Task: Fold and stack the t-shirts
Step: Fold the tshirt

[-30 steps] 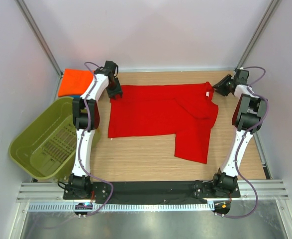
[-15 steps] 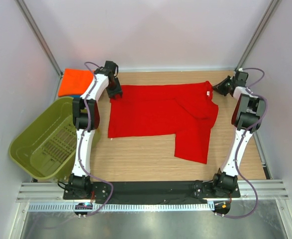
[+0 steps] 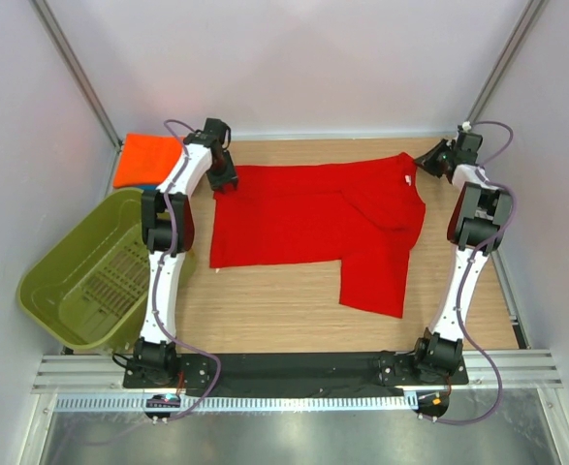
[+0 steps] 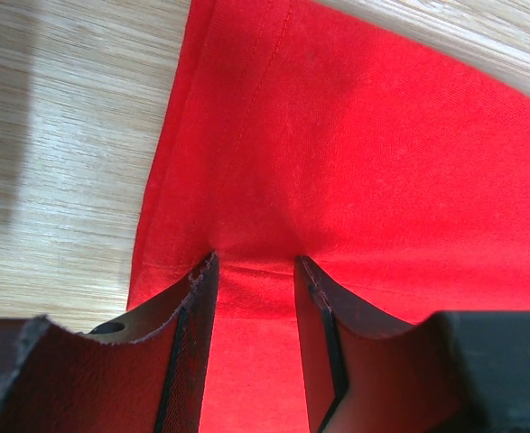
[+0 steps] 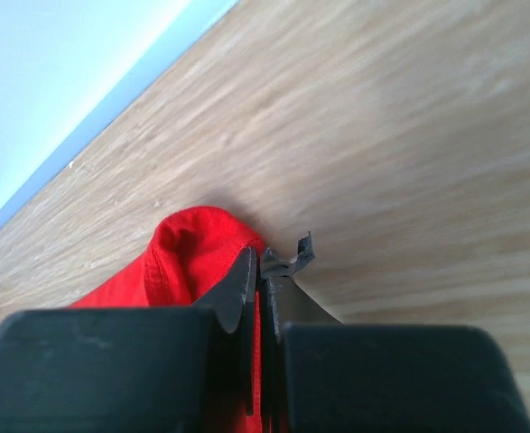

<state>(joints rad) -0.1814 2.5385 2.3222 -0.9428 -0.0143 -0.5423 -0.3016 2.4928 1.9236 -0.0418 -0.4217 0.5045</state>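
The red shirt (image 3: 313,218) lies spread flat on the tabletop (image 3: 265,310), its long side running along the far edge. One flap reaches toward the near edge on the right.

The left claw (image 3: 224,180) sits at the shirt's far left corner. In its wrist view the fingers (image 4: 188,316) stand partly apart and press down on the cloth. Red fabric lies flat beneath the gap and is not gripped between them, with the hem crossing at the tips.

The right claw (image 3: 427,165) is at the far right corner of the shirt, near the tabletop's far right corner. It is clenched tight, and a small hump of red cloth is pinched at its tips.

A folded orange shirt (image 3: 148,159) rests at the tabletop's far left corner. A green basket (image 3: 90,281) sits tilted at the left edge.
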